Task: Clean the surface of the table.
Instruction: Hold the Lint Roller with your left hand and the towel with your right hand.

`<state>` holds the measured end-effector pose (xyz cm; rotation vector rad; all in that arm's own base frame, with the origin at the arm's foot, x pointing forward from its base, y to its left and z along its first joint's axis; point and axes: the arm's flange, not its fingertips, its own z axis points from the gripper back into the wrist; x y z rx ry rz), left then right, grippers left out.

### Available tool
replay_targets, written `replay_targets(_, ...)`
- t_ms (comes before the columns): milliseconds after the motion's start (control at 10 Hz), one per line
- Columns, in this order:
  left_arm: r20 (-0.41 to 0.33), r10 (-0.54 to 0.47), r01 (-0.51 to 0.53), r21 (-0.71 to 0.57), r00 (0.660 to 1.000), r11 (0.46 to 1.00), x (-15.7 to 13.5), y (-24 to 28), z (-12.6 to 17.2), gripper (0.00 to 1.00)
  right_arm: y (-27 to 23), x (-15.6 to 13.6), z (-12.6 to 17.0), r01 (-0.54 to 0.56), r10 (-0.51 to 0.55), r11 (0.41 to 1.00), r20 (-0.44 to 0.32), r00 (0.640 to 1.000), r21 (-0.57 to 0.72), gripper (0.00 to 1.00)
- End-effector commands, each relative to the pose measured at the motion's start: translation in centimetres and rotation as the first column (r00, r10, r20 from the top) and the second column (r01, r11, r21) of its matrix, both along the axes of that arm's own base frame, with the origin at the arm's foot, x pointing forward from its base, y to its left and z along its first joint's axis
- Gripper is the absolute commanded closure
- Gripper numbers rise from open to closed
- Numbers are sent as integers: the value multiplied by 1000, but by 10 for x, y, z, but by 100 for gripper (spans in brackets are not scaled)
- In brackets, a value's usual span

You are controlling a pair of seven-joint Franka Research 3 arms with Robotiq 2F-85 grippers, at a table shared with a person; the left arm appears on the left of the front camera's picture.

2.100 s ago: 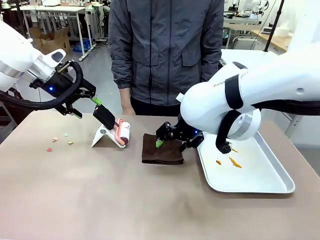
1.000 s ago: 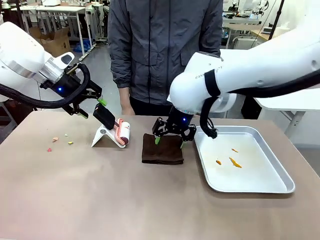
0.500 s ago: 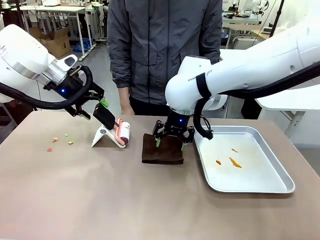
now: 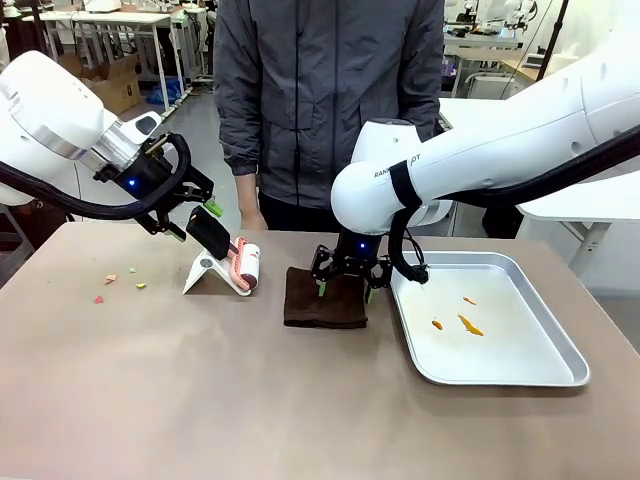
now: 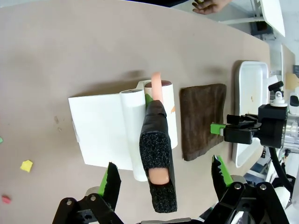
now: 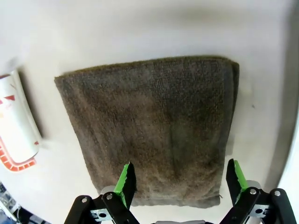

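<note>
The brownish-taupe table [image 4: 250, 390] carries small coloured crumbs [image 4: 110, 278] at its left. A lint roller [image 4: 246, 264] leans on a white stand [image 4: 205, 270], its black handle [image 5: 156, 158] pointing up and left. My left gripper [image 4: 195, 220] is open, and the handle's end lies between its green-padded fingers [image 5: 110, 181] without touching either. A folded dark brown cloth [image 4: 325, 300] lies flat beside the roller. My right gripper [image 4: 345, 290] hovers open just over the cloth's [image 6: 163, 126] edge, nothing between its fingers [image 6: 125, 179].
A silver metal tray [image 4: 560, 360] with a few orange scraps [image 4: 465, 323] sits at the right, close to the cloth. A person in a grey jacket stands at the far edge, one hand [image 4: 255, 220] near the table.
My right arm has lowered and turned its open gripper over the cloth. My left gripper has crept right and down toward the roller's handle.
</note>
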<state>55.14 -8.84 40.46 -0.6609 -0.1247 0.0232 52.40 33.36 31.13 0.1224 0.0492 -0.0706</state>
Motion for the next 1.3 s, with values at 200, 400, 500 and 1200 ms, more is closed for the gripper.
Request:
replay_targets(200,-8,-27,27,-7,1000,1000,10,-6,-6,0,3,-2,-4,21,-18,999,89,996,-32,0)
replay_targets(400,-10,-30,29,-12,1000,999,12,-10,-6,60,2,-1,-7,23,-19,998,79,997,-51,52)
replay_targets(500,0,-29,29,-9,1000,1000,12,-11,-5,60,1,-1,-7,21,-17,999,77,997,-47,58)
replay_targets(1200,0,-37,37,1,999,999,13,-15,-4,100,4,0,-14,5,-3,999,61,998,-46,100)
